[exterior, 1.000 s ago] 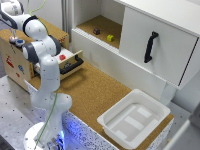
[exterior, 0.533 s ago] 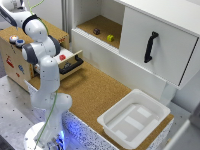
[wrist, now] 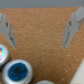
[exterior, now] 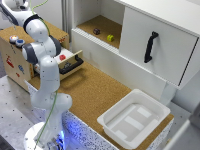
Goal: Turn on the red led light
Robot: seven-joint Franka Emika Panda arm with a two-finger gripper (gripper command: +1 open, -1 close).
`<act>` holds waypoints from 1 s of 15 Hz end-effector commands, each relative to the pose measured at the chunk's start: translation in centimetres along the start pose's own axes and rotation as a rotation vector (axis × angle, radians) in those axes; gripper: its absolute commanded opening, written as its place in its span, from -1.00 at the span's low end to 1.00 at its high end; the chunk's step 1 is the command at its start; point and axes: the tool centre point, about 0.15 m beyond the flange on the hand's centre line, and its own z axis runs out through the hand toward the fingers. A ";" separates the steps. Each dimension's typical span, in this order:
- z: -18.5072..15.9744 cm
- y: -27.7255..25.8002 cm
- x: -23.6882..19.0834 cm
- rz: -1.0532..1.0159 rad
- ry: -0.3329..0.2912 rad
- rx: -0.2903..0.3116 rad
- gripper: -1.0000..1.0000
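The tool (wrist: 42, 30) hangs open above the cork top of a wooden box (exterior: 15, 62), its two grey fingers (wrist: 7, 31) spread wide apart with bare cork between them and nothing held. In the wrist view a blue-centred button (wrist: 18, 72) sits just under the tool, and the rim of another round button (wrist: 2, 52) shows at the frame edge; its colour is hard to make out there. From the exterior view, the red led light (exterior: 13, 38) sits on the box top near its front edge, with the blue button (exterior: 20, 42) just beside it. The tool itself is in that picture near the upper left corner.

The white arm (exterior: 42, 60) rises from a base on a speckled floor plate and bends back over the box. Beside the box an open drawer (exterior: 70, 62) holds a small red block (exterior: 62, 57). The cork surface (exterior: 95, 92) runs toward the exterior view's right, where a white plastic tub (exterior: 134, 119) stands near the edge. Behind is a white cabinet (exterior: 150, 35) with a black handle (exterior: 150, 46) on its door, and an open shelf carrying a yellow thing (exterior: 110, 37) and a dark one (exterior: 96, 31).
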 end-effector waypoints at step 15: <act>8.9 24.9 -6.7 -0.050 0.071 0.181 1.00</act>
